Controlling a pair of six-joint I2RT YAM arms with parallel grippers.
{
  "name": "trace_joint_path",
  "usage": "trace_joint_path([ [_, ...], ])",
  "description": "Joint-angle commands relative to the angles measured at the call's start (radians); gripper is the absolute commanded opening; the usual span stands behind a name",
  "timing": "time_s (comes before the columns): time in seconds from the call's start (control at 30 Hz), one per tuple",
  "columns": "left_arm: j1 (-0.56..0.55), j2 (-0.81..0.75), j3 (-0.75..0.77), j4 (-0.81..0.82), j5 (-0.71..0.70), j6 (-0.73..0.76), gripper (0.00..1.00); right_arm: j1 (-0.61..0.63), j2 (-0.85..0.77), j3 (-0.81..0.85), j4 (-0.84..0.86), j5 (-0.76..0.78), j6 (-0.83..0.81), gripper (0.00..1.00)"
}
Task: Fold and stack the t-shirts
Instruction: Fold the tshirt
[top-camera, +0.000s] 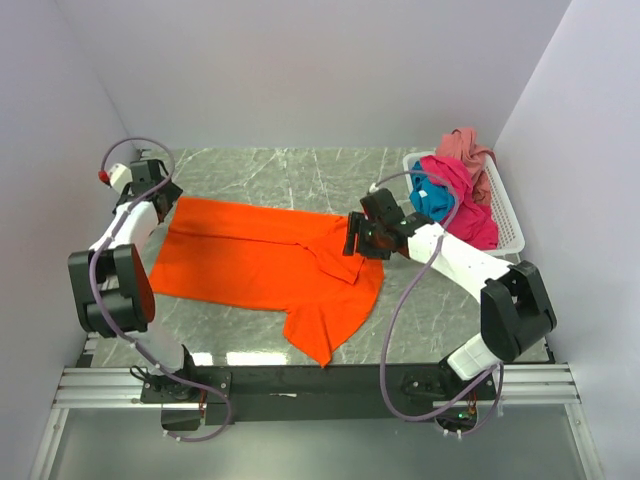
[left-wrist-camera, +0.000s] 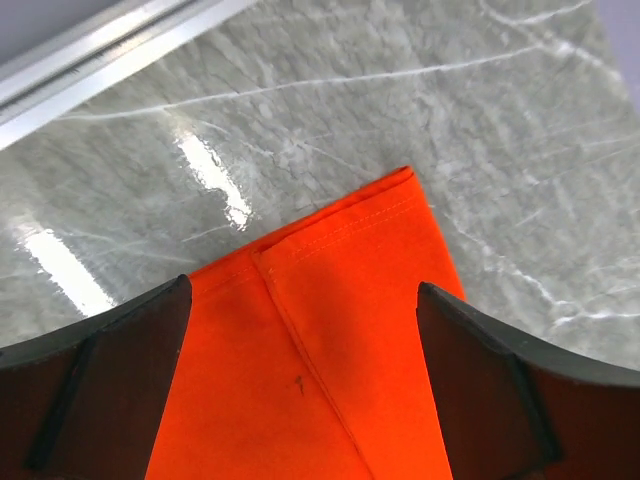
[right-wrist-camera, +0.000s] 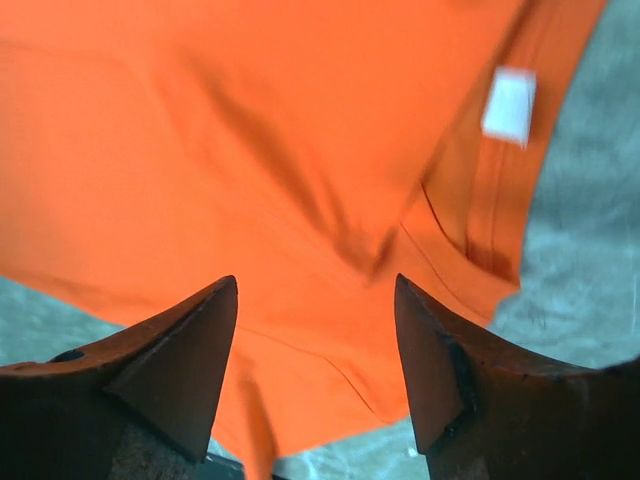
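Note:
A bright orange t-shirt lies spread on the marble table, with one part hanging toward the near edge. My left gripper hovers over its far left corner. In the left wrist view that gripper is open wide above the hemmed corner of the orange t-shirt, gripping nothing. My right gripper is over the shirt's right end near the collar. In the right wrist view it is open above rumpled orange cloth with a white label. Magenta, teal and dusty pink t-shirts are piled in the basket.
A white slatted basket stands at the back right against the right wall. White walls close in the table on the left, back and right. A metal rail with the arm bases runs along the near edge.

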Motion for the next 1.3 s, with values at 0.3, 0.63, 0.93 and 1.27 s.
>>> trace_joint_path([
  [0.3, -0.002, 0.153, 0.146, 0.046, 0.335, 0.035, 0.99, -0.083, 0.301, 0.308, 0.116, -0.006, -0.050, 0.73],
  [0.63, -0.010, 0.320, 0.206, 0.068, 0.395, 0.001, 0.99, -0.148, 0.575, 0.484, -0.005, -0.068, -0.064, 0.73],
  [0.93, -0.011, 0.432, 0.284, 0.081, 0.394, -0.037, 0.99, -0.243, 0.805, 0.771, -0.148, -0.112, -0.108, 0.73],
  [1.27, -0.019, 0.490, 0.596, -0.073, 0.391, -0.033, 0.99, -0.283, 0.902, 1.201, -0.221, -0.175, -0.240, 0.73],
])
